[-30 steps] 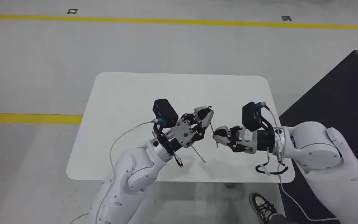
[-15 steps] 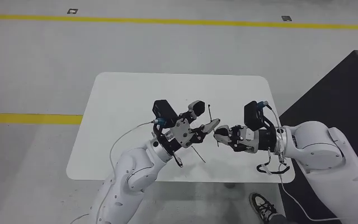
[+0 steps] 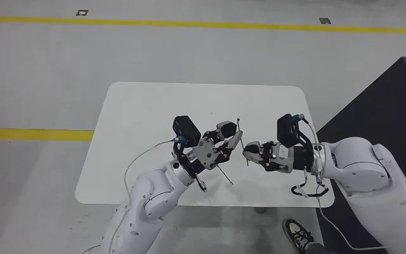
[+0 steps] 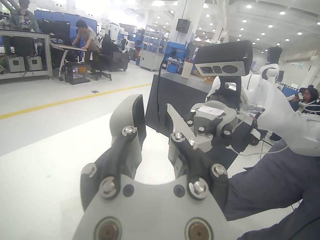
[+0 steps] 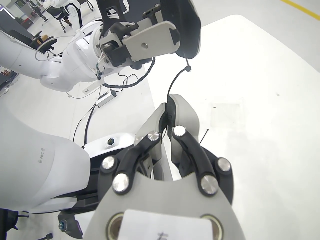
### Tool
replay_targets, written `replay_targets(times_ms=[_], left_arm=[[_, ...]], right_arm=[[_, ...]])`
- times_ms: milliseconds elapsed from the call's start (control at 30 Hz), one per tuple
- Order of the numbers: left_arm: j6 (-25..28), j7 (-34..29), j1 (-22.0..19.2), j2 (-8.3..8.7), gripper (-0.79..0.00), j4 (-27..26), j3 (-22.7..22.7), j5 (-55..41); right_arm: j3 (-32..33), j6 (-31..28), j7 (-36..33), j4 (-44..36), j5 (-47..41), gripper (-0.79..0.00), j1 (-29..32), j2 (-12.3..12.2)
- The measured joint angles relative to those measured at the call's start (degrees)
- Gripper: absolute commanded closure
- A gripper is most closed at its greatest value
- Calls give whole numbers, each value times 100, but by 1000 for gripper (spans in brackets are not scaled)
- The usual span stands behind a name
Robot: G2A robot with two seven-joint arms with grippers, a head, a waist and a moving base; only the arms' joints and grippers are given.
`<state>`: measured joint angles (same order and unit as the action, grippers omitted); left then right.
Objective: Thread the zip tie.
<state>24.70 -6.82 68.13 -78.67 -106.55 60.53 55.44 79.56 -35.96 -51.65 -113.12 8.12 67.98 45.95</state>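
Observation:
A thin black zip tie [image 3: 239, 124] stands nearly upright above the white table [image 3: 158, 127], between my two grippers. My right gripper [image 3: 248, 153] is shut on its lower strap [image 5: 176, 78], and a short tail pokes out beneath the fingers. The strap rises to a small block-like head [image 5: 188, 69] just under my left gripper's finger pad [image 5: 182, 26], and a fine strand runs on up past that pad. My left gripper [image 3: 231, 134] is open; in the left wrist view the strap [image 4: 158, 96] hangs in the gap between its fingers [image 4: 138, 116], touching neither.
Both arms hover over the near right part of the table. A black bench [image 3: 380, 101] stands just beyond the table's right edge. A thin cable [image 3: 136, 162] trails from the left arm over the near table edge.
My left gripper spread its fingers wide half a second ago and has since narrowed them around the strap. The right gripper has kept its hold and barely shifted.

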Motion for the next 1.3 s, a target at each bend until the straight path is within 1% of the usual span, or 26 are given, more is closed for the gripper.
replay_targets(times_ms=[100,167,267,300,367,633,667,733,800,1067,1300], left_arm=[[8,-11,-6,3,-151,1,-9,0],[5,-19,-13,4,-163,6,-16,-5],[-8,-23,-40,2,-151,15,-35,-14],[-8,-22,-50,1,-142,17,-41,-17],[-9,-16,-64,-2,-65,24,-56,-39],[-15,-9,-83,3,-114,31,-58,-39],[-14,-10,-79,5,-92,33,-56,-37],[-11,-10,-62,9,-25,33,-55,-33],[-11,-12,-57,10,0,35,-58,-32],[3,6,-79,14,0,2,-69,-34],[-23,147,-107,28,0,-326,73,9]], right_arm=[[-6,-10,4,7,-11,0,-7,-3],[-13,-8,6,6,-19,0,-6,-5],[-27,-9,9,-14,-17,0,-7,-7],[-33,-7,8,-18,-15,0,-11,-7],[-48,2,7,-21,-9,0,-15,-8],[-44,13,7,-14,3,0,-15,-17],[-44,13,7,-12,3,0,-9,-19],[-44,8,8,-11,4,0,5,-21],[-38,6,8,-18,9,0,17,-25],[-37,9,6,-45,14,0,37,-30],[-117,88,86,-16,73,0,120,-22]])
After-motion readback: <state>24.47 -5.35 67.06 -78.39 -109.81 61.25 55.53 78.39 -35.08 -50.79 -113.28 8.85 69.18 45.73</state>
